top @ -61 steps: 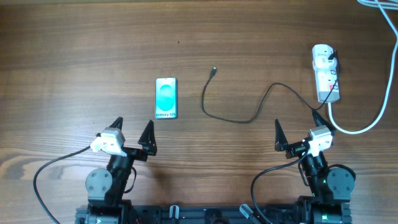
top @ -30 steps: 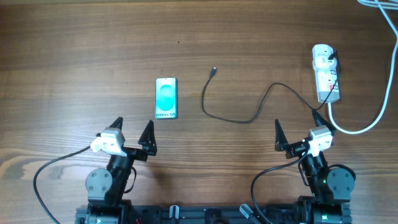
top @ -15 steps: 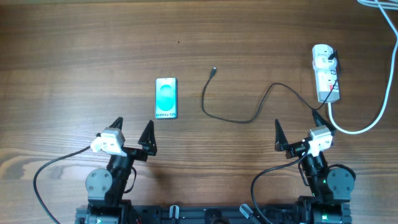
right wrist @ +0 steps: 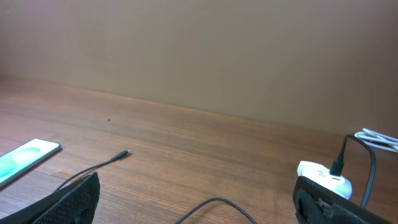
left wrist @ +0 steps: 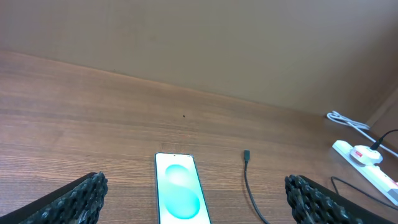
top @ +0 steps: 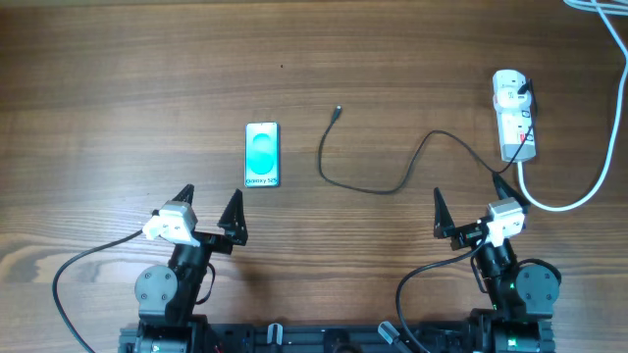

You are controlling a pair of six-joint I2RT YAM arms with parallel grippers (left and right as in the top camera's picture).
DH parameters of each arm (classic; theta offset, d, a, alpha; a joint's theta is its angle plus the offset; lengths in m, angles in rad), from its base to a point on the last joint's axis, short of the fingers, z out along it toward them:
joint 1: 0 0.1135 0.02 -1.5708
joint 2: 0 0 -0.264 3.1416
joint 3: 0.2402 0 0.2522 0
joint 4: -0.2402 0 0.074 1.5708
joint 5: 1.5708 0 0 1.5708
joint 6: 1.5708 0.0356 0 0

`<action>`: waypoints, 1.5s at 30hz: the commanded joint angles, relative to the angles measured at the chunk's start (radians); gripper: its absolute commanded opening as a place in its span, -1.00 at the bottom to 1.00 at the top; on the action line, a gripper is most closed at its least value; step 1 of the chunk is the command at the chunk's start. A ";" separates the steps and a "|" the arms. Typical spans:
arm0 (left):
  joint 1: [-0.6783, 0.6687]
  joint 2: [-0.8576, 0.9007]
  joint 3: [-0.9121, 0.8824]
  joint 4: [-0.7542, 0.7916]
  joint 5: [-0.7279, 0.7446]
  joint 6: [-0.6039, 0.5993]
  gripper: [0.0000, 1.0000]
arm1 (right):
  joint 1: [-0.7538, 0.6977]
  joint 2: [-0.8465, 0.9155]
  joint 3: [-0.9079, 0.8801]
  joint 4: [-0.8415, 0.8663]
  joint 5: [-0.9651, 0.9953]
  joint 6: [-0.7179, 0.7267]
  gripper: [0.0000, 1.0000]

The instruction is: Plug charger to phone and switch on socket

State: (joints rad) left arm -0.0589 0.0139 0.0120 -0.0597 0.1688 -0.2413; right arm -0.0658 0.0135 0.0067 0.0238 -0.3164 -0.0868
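- Black-fingered left gripper (top: 211,196) and right gripper (top: 469,196) hover at the near edge of the wooden table (top: 98,78), jaws spread wide and grasping nothing; neither has stirred in the past two seconds.
- Turquoise-screened phone (top: 262,154) lies flat ahead of the left gripper, unconnected.
- Charger (top: 373,187) snakes across mid-table, its connector tip (top: 338,112) near the phone but not touching it.
- Socket (top: 513,116) sits far right, black plug (top: 528,93) seated, white cord (top: 579,204) trailing off. With nothing moved, the task appears unstarted.

Foot of the phone (left wrist: 180,190) below left wrist view's lower edge
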 commanded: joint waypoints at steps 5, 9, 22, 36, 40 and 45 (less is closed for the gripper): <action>-0.003 -0.004 -0.006 -0.001 0.005 0.018 1.00 | 0.007 -0.004 -0.002 0.004 0.002 0.009 0.99; -0.003 -0.005 -0.006 -0.001 0.005 0.018 1.00 | 0.007 -0.004 -0.002 0.004 0.002 0.008 0.99; -0.003 -0.003 0.002 0.100 0.251 -0.037 1.00 | 0.007 -0.004 -0.002 0.004 0.003 0.008 1.00; -0.007 0.970 0.863 -0.358 0.238 0.040 1.00 | 0.007 -0.004 -0.002 0.004 0.003 0.008 0.99; -0.055 1.360 1.193 -0.598 0.140 0.085 1.00 | 0.007 -0.004 -0.002 0.004 0.002 0.009 0.99; -0.164 1.741 1.472 -0.812 -0.077 0.085 1.00 | 0.007 -0.004 -0.002 0.004 0.002 0.008 0.99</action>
State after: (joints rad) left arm -0.1627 1.6047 1.3838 -0.8330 0.2287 -0.1810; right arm -0.0658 0.0154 0.0063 0.0235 -0.3164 -0.0868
